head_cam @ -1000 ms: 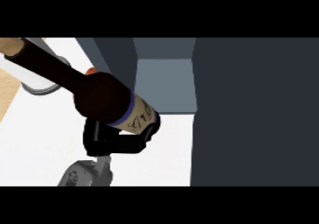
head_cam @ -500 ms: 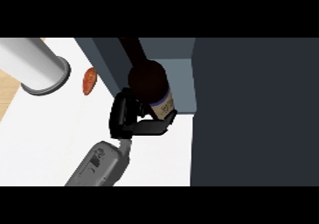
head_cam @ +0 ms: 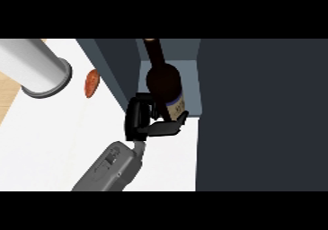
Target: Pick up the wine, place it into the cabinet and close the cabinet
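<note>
The wine bottle point(head_cam: 163, 81) is dark with a pale label near its base. Its neck points away from me. It sits within the open cabinet point(head_cam: 187, 56), in front of the lighter blue-grey inside wall. My left hand point(head_cam: 148, 122) is shut on the bottle's lower end, fingers on the left and thumb curled under the label. Its grey forearm point(head_cam: 110, 168) rises from the lower edge. The bottle's base is hidden by the hand. The right hand does not show.
A wide dark cabinet panel point(head_cam: 266, 117) fills the right side from top to bottom. The cabinet's dark left wall point(head_cam: 116, 67) stands beside the bottle. On the white counter point(head_cam: 53, 134), a grey cylinder point(head_cam: 35, 67) stands at top left, with a small reddish thing point(head_cam: 92, 83) next to it.
The left hand has carried the bottle rightwards and away from me into the cabinet opening. The bottle's neck has swung from pointing left to pointing away.
</note>
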Available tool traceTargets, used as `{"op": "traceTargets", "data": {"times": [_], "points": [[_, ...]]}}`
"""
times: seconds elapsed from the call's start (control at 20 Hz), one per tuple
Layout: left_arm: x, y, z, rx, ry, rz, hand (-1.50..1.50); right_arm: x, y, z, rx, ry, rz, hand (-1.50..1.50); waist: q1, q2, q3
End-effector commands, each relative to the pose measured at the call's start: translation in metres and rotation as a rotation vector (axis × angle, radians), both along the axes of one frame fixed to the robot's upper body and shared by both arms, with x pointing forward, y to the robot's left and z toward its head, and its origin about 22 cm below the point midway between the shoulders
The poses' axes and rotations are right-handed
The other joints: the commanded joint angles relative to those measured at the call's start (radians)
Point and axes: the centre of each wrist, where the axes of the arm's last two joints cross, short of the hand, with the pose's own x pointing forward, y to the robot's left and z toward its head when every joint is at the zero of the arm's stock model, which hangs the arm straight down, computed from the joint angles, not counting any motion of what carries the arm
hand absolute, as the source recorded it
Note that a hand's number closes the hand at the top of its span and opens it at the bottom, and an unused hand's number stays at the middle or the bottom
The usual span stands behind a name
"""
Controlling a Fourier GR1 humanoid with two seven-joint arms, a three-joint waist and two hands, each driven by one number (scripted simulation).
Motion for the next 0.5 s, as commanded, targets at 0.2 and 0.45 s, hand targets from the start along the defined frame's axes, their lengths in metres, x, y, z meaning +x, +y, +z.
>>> {"op": "traceTargets", "data": {"times": [0.2,0.45], "points": [[0.014,0.016,-0.041,0.015,0.050,0.021,1.50,0.010,-0.004,0.008,0.011,0.002,0.003,-1.50,-0.001,0.002,0.000],[-0.005,0.018,-0.060,-0.018,0.078,0.032,1.50,0.006,-0.008,0.013,0.019,0.015,0.001,-1.50,0.004,0.000,0.000]]}}
